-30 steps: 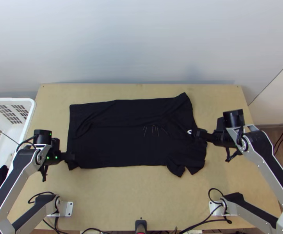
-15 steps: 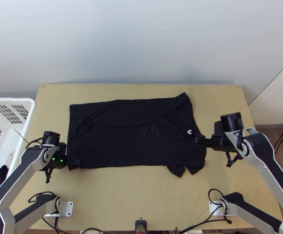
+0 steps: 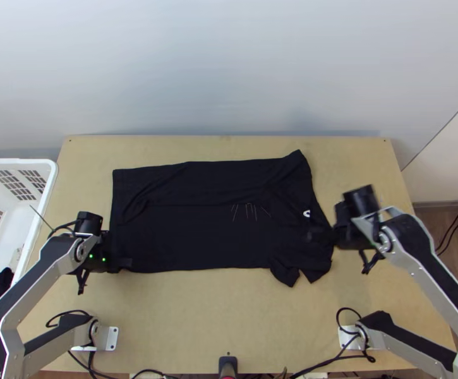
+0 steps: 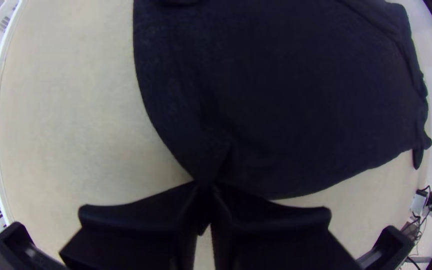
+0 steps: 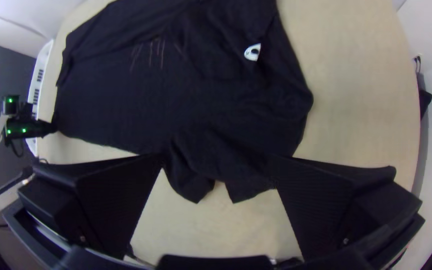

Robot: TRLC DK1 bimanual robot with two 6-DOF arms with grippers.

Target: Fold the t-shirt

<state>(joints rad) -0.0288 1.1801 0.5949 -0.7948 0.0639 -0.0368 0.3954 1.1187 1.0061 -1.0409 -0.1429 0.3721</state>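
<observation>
Top view: t-shirt (image 3: 210, 221) lies beside the basket (image 3: 14, 163). Left wrist view: left gripper (image 4: 205, 186) pinches the hem corner (image 4: 203, 162) nearest the basket; small bite might slip. Right wrist view: right gripper (image 5: 216, 162) spread at sleeves (image 5: 190, 186) farthest from basket; catching one layer could skew the fold

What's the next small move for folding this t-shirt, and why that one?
Probably lower the right gripper well down and close it on the near sleeve: its fingers are spread over that part, while the left gripper pinches the near hem corner.
</observation>
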